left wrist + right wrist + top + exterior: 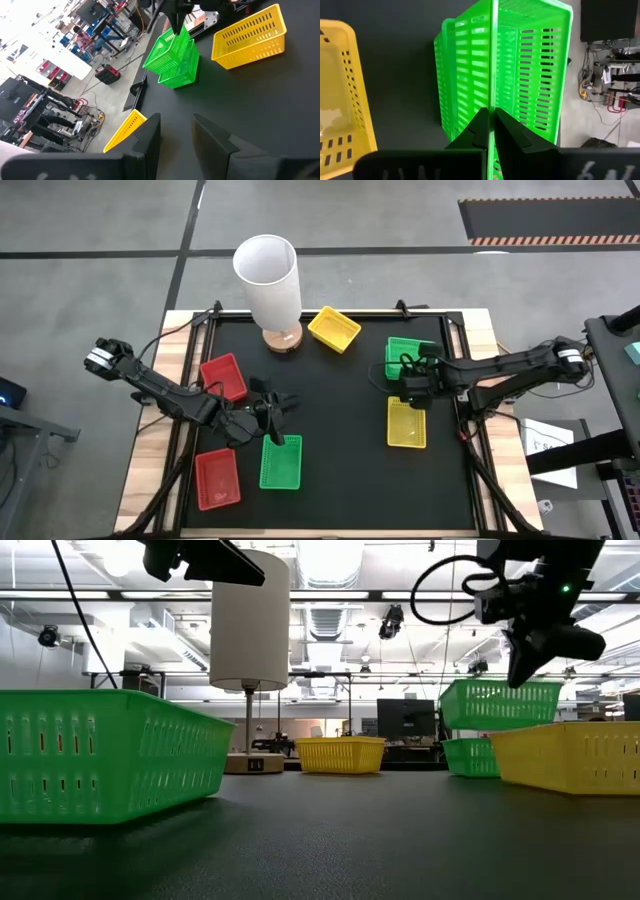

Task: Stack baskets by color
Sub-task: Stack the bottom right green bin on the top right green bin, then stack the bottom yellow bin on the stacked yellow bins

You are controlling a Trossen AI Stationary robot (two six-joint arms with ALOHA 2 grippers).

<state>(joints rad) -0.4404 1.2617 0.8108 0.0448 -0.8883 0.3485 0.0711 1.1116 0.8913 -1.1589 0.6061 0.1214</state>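
The right pincer (491, 131), clamped on a green basket's (520, 65) rim at the desk's back right, should square it over the green basket below (470, 756) before lowering, while the left pincer (272, 412) waits half-spread.

Rows of ceiling lights (330, 595) are glowing over cluttered workbenches (400, 735) beyond the black table (340, 430); grey concrete floor (90, 240) is surrounding that table.

text: none legible | labels: none | brands: none | numbers: none | signs: none
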